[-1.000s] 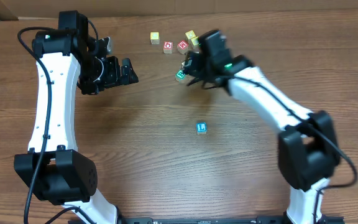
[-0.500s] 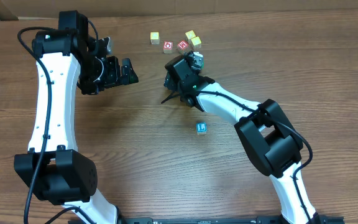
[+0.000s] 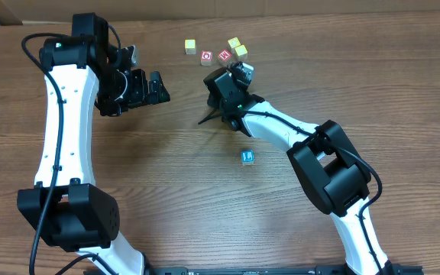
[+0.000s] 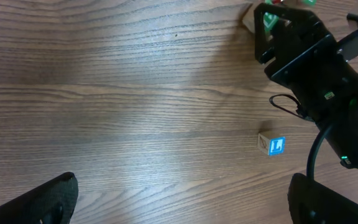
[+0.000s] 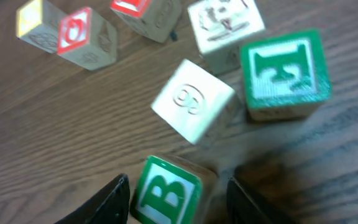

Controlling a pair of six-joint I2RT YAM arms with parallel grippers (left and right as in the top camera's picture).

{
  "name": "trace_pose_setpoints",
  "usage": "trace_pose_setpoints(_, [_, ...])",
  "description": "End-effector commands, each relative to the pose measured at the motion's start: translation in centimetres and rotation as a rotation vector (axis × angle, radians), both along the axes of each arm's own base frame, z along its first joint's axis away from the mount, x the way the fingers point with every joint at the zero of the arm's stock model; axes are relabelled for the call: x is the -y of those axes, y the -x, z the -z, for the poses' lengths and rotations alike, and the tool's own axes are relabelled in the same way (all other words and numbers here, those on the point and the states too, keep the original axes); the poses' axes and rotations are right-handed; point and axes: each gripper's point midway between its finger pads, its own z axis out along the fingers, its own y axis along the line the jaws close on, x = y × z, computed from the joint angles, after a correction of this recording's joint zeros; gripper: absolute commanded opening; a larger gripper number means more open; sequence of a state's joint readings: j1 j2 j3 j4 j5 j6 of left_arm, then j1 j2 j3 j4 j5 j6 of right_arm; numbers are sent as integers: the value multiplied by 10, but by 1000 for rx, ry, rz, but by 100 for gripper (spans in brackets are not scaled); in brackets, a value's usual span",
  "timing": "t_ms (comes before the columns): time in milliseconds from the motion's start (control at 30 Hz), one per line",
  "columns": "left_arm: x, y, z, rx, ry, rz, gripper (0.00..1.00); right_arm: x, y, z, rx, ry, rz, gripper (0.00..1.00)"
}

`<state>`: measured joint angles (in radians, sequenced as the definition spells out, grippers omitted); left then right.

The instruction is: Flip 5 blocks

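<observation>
Overhead: left hand [image 3: 156, 88] above the tabletop [image 3: 166, 191], clear of all blocks. Right hand [image 3: 237, 76] at the block cluster, with the blue-faced block [image 3: 247, 157] well apart behind it, toward the arm's base. Left wrist: left hand's tips spread wide, only bare wood between them. Right wrist: green B block [image 5: 166, 191] sits between the right hand's fingers [image 5: 117, 196]; gripped or merely straddled, cannot tell. White block [image 5: 194, 99] and second green block [image 5: 283, 71] just ahead of it.

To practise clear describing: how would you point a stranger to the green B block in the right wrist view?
On the wooden table, find the huddle of small cubes. The green B block lies between the jaws of the right gripper. The other green block bears a different symbol and sits clear of them.
</observation>
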<state>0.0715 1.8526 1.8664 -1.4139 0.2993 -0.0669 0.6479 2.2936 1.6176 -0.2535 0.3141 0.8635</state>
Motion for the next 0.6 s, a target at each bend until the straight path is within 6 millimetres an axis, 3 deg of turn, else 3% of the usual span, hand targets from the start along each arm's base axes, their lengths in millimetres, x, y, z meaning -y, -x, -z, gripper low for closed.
trace_pose_setpoints(0, [2, -4, -2, 14, -7, 16, 100, 3, -4, -1, 4, 7, 17, 51])
trace_pose_setpoints(300, [2, -5, -2, 14, -7, 17, 100, 7, -2, -4, 3, 28, 24, 49])
trace_pose_setpoints(400, [2, -4, -2, 14, -7, 16, 100, 11, -2, -16, 5, 31, 26, 39])
trace_pose_setpoints(567, [2, -4, -2, 14, -7, 16, 100, 14, 2, -42, 29, 97, -55, 38])
